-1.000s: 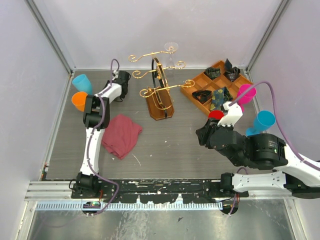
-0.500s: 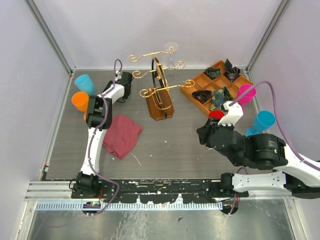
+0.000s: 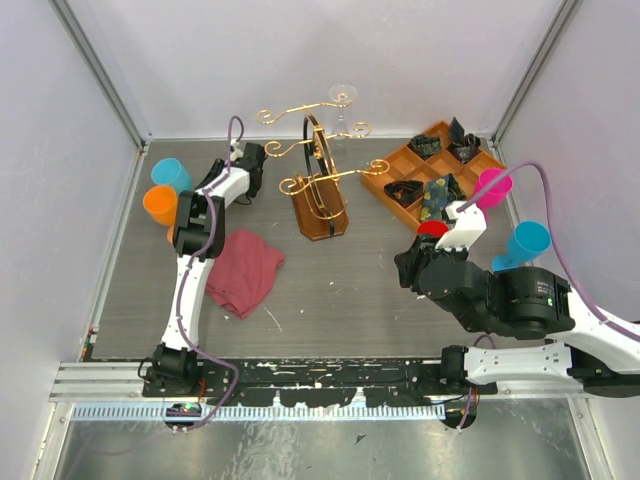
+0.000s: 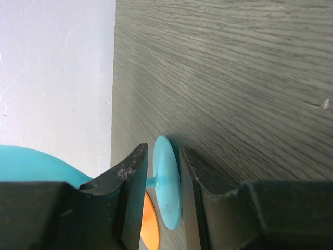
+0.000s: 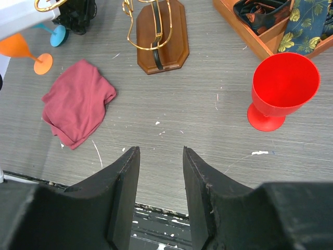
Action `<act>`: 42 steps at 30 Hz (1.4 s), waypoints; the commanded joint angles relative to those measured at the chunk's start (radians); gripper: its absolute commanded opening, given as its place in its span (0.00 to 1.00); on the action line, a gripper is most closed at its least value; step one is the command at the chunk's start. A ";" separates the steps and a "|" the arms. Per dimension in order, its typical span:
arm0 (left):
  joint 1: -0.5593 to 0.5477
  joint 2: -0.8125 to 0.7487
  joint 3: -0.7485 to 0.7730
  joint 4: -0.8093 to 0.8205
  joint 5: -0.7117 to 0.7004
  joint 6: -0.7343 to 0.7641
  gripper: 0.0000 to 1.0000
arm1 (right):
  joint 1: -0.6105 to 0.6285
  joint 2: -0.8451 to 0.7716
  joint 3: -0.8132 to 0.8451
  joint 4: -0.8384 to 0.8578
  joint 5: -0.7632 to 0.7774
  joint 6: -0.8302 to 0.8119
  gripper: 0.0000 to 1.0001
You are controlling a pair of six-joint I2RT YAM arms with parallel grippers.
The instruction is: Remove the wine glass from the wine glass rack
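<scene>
from above: the wine glass [image 3: 342, 97] hangs upside down by its foot from the far top arm of the wine glass rack [image 3: 318, 195]. slung that way, i judge it has to slide out along the wire, not lift straight up. one clear glass, one rack. five plastic goblets stand about the worktop [image 3: 330, 290]: a teal goblet [image 3: 170, 173] and an orange goblet [image 3: 158, 202] by the left wall, and a pink goblet [image 3: 490, 187], a red goblet [image 3: 432, 229] and a blue goblet [image 3: 527, 241] on the right. one cloth [image 3: 243, 270], one tray [image 3: 392, 160].

left wrist: my left tool [image 4: 162, 153] straddles the teal goblet's foot, partly open, with a slit showing on one side. i judge it grips nothing, and it is well apart from the wine glass.

right wrist: my right tool [image 5: 158, 156] hangs high, part open and empty. from there it looks down on the rack's base, the cloth and the red goblet — the wine glass itself is out of this view.
</scene>
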 commanded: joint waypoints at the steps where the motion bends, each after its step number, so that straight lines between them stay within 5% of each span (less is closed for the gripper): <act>1: -0.006 0.057 0.031 -0.018 0.057 -0.050 0.40 | -0.001 0.011 0.024 0.034 0.036 -0.017 0.45; 9: -0.007 0.050 0.061 -0.031 0.098 -0.049 0.49 | -0.001 0.017 0.017 0.044 0.031 -0.023 0.44; 33: 0.039 -0.086 0.258 -0.154 0.606 -0.193 0.79 | -0.003 0.073 0.005 0.062 0.034 -0.004 0.47; 42: 0.140 -0.115 0.379 -0.257 0.801 -0.352 0.82 | -0.210 0.199 0.098 0.119 -0.157 -0.103 0.48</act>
